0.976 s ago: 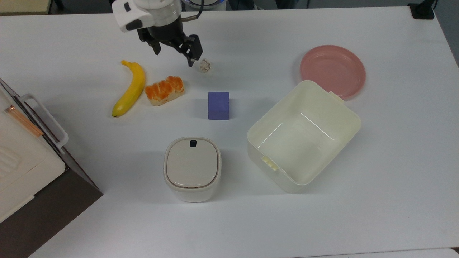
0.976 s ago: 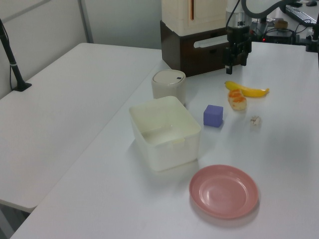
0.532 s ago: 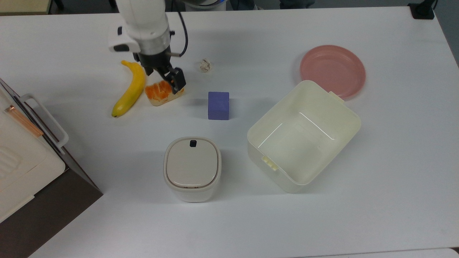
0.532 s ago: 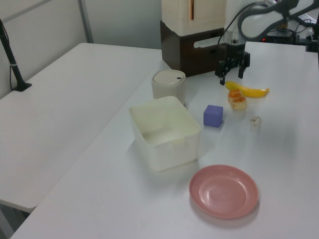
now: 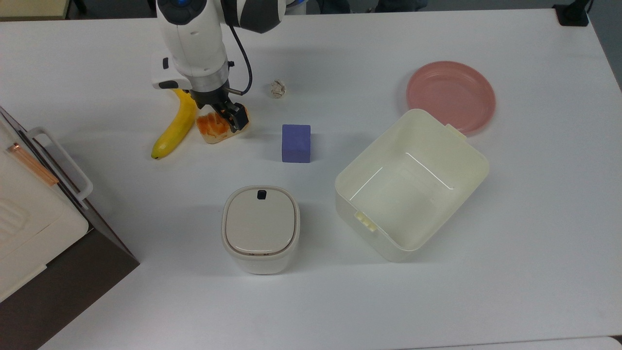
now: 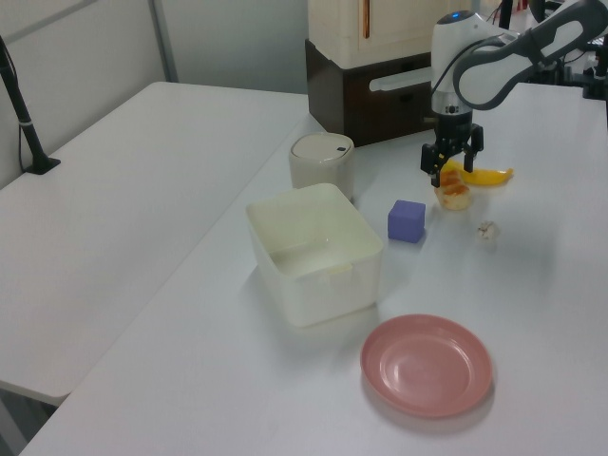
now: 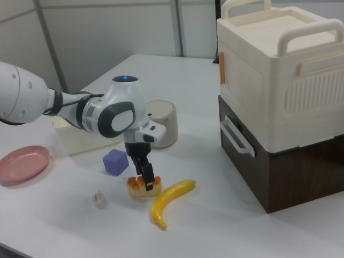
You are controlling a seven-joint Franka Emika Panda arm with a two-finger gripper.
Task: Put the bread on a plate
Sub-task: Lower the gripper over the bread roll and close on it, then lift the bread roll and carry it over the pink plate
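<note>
Top view: end effector (image 5: 224, 113) straddles the bread (image 5: 214, 127), fingers spread; closing could nudge the touching banana (image 5: 176, 127).

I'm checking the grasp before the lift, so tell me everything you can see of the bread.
The bread is a small oblong loaf with a glossy orange segmented top and pale cream sides. It lies flat on the white table, beside the banana. The pincer is down over it, one finger on either side.
</note>
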